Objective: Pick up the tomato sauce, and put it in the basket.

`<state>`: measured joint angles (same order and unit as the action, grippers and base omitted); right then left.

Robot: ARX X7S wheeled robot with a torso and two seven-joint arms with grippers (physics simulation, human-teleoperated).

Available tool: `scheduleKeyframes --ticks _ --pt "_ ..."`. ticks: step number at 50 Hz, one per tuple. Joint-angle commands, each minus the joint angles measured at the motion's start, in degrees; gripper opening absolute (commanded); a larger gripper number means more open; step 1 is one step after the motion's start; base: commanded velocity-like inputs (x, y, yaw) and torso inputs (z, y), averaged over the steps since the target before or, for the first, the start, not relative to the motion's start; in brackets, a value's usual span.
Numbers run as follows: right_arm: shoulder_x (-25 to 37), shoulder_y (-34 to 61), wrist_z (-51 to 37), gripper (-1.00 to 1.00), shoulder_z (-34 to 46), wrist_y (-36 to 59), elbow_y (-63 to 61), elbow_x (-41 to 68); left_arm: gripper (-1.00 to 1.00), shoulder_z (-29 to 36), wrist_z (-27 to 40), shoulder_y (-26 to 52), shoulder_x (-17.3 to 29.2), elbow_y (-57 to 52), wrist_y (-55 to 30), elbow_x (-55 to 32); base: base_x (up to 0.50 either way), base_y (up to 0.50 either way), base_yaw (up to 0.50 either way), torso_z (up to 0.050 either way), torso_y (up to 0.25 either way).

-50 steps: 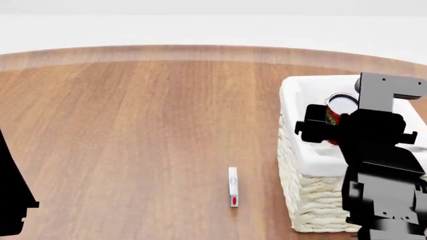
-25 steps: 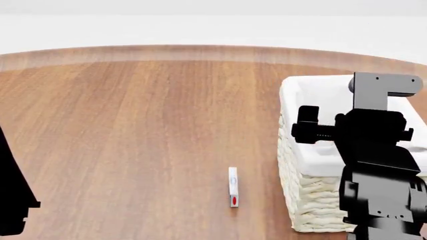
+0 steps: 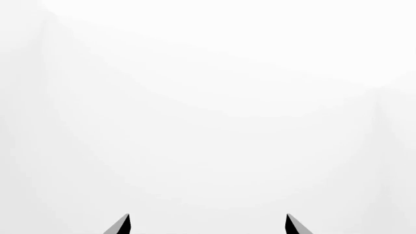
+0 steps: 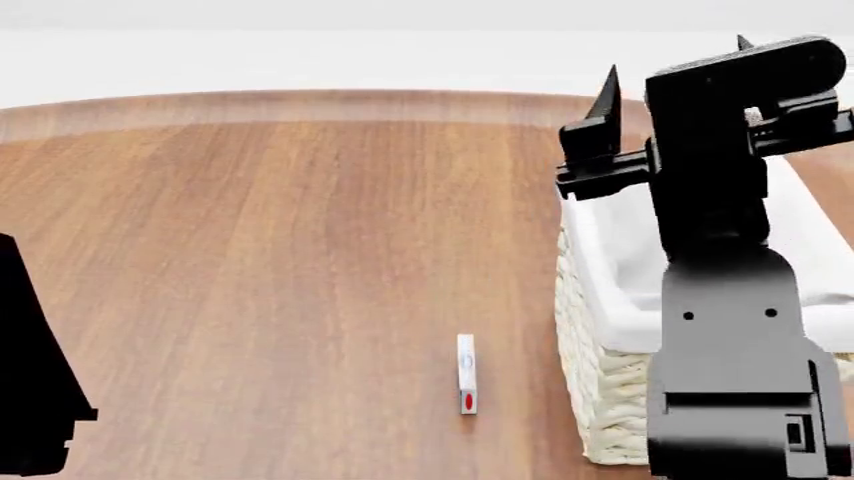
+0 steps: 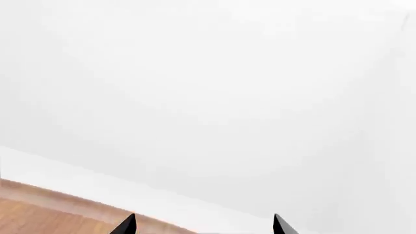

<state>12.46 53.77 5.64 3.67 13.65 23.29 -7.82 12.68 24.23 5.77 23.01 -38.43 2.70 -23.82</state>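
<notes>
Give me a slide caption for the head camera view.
Right gripper raised open above the cloth-lined basket; a small white item lies on the wooden table.

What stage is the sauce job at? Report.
Likely done, unconfirmed: the right gripper is open, empty, raised above the basket. The arm hides much of the basket's inside, so the can isn't visible. In hand: nothing. Left: confirm the can lies inside. The left gripper is open, idle.

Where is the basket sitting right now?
In the head view the basket stands on the wooden table at the right, partly hidden behind the raised right arm, with a small white-and-red object lying to its left.
</notes>
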Motion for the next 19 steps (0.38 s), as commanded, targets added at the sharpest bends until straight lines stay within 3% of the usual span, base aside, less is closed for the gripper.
scheduleKeyframes --ticks 1,9,17,19 --pt "0.5 -12.7 -10.0 1.0 3.3 -10.0 -16.3 -7.0 1.0 0.7 0.0 0.0 0.1 -0.2 -0.2 0.3 0.0 0.0 0.0 0.0 0.0" --pt "2.2 -16.4 -23.2 1.0 6.4 -26.6 -11.4 -15.3 1.0 0.9 0.1 -0.3 0.1 0.3 0.0 0.7 0.0 0.0 0.0 0.0 0.0" --pt "2.6 -18.1 -24.4 1.0 7.4 -28.5 -13.0 -16.5 1.0 0.9 0.0 -0.1 0.3 0.2 0.1 0.3 0.0 0.0 0.0 0.0 0.0" --pt "5.1 -18.3 -27.2 1.0 10.2 -35.3 -11.5 -20.9 1.0 1.0 -0.1 -0.3 0.3 0.4 0.4 0.4 0.0 0.0 0.0 0.0 0.0"
